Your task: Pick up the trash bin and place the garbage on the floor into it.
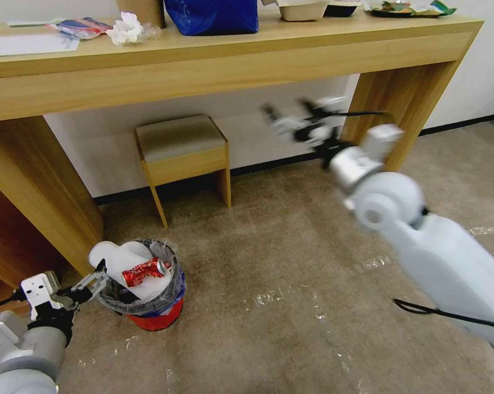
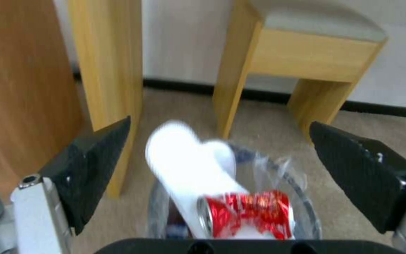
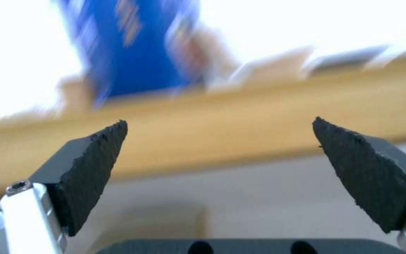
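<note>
left gripper [image 1: 96, 280] jaws wide, empty, just beside trash bin [image 1: 160, 317] rim by counter leg [image 1: 50, 208]; insoles [image 1: 123, 260] stick up leaning toward leg. open floor [image 1: 268, 339] beyond bin. right gripper [image 1: 282, 123] raised, jaws wide, empty.

Wide carpet [image 1: 290, 284] is lying open right of the trash bin [image 1: 158, 314]. Between the left gripper's [image 1: 96, 282] spread jaws, white insoles [image 2: 184, 165] and a crushed can [image 2: 250, 213] are filling the bin's mouth. Beyond them, a desk leg [image 2: 106, 77] and stool [image 2: 301, 53] are standing in the way; a desk edge [image 3: 240, 127] is crossing beyond the right gripper's [image 3: 219, 173] parted jaws.
</note>
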{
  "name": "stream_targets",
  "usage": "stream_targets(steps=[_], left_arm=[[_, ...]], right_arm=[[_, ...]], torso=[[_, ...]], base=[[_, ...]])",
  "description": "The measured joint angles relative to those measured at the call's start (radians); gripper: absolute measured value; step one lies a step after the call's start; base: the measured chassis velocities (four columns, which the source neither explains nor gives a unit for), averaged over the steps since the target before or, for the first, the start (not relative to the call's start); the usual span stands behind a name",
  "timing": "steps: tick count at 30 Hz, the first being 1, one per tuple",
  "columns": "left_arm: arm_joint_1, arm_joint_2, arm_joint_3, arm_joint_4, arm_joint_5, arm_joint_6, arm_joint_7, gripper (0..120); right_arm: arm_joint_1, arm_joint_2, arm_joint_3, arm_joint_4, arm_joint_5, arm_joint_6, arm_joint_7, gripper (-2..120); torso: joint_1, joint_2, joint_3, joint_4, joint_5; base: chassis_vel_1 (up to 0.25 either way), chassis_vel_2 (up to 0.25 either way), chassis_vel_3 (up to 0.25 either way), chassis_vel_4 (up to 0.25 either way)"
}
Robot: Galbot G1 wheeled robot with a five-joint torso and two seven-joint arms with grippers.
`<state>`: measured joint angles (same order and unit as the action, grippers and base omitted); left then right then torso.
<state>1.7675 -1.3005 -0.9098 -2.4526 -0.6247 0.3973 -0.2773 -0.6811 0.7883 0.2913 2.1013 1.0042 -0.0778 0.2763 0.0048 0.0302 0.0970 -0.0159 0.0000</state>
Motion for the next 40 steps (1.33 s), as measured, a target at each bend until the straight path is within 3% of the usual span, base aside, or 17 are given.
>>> stream_targets(steps=[2,3,5,6,8,9,11,18,20,21,23,27,40], left_arm=[[0.017,-0.005,0.011,-0.008,0.084,-0.031,0.052,100],[0.017,-0.005,0.011,-0.008,0.084,-0.031,0.052,100],[0.028,-0.011,0.025,-0.013,0.127,-0.048,0.076,100],[0.028,-0.011,0.025,-0.013,0.127,-0.048,0.076,100],[0.034,-0.011,0.028,-0.014,0.147,-0.064,0.088,100],[0.034,-0.011,0.028,-0.014,0.147,-0.064,0.088,100],[0.039,-0.009,0.029,-0.014,0.158,-0.084,0.096,100],[0.045,-0.013,0.033,-0.016,0.182,-0.118,0.113,100],[0.045,-0.022,0.036,-0.006,0.203,-0.133,0.12,100],[0.045,-0.022,0.036,-0.006,0.203,-0.133,0.12,100],[0.043,-0.039,0.043,0.009,0.239,-0.148,0.132,100],[0.042,-0.056,0.049,0.016,0.29,-0.164,0.154,100],[0.037,-0.078,0.064,0.01,0.316,-0.168,0.172,100]], right_arm=[[-0.202,-0.009,0.187,0.076,-0.049,0.049,-0.015,100],[-0.202,-0.009,0.187,0.076,-0.049,0.049,-0.015,100],[-0.41,0.015,0.364,0.137,-0.135,0.108,-0.041,100],[-0.41,0.015,0.364,0.137,-0.135,0.108,-0.041,100],[-0.596,0.063,0.488,0.192,-0.217,0.139,-0.054,100],[-0.596,0.063,0.488,0.192,-0.217,0.139,-0.054,100],[-0.72,0.117,0.539,0.234,-0.3,0.157,-0.062,100],[-0.819,0.215,0.537,0.273,-0.428,0.17,-0.068,100],[-0.855,0.285,0.498,0.276,-0.515,0.177,-0.068,100],[-0.855,0.285,0.498,0.276,-0.515,0.177,-0.068,100],[-0.894,0.369,0.425,0.243,-0.63,0.212,-0.067,100],[-0.926,0.443,0.373,0.206,-0.742,0.24,-0.053,100],[-0.929,0.464,0.411,0.169,-0.775,0.262,-0.039,100]], torso=[[0.0,0.0,0.0,-0.0008,0.0008],[0.0,0.0,0.0,-0.0008,0.0008],[0.0,0.0,0.0,-0.0006,0.0002],[0.0,0.0,0.0,-0.0006,0.0002],[0.0,0.0,0.0,-0.0003,0.0003],[0.0,0.0,0.0,-0.0003,0.0003],[0.0,0.0,0.0,-0.0005,0.0004],[0.0,0.0,0.0,0.0,-0.0002],[0.0,0.0,0.0,0.0001,-0.0005],[0.0,0.0,0.0,0.0001,-0.0005],[0.0,0.0,0.0,0.0,0.0005],[0.0,0.0,0.0,0.0,0.0001],[0.0,0.0,0.0,-0.0001,0.0]], base=[[0.0,0.0,0.0,0.0],[0.0,0.0,0.0,0.0],[0.0,0.0,0.0,0.0],[0.0,0.0,0.0,0.0],[0.0,0.0,0.0,0.0],[0.0,0.0,0.0,0.0],[0.0,0.0,0.0,0.0],[0.0,0.0,0.0,0.0],[0.0,0.0,0.0,0.0],[0.0,0.0,0.0,0.0],[0.0,0.0,0.0,0.0],[0.0,0.0,0.0,0.0],[0.0,0.0,0.0,0.0]])
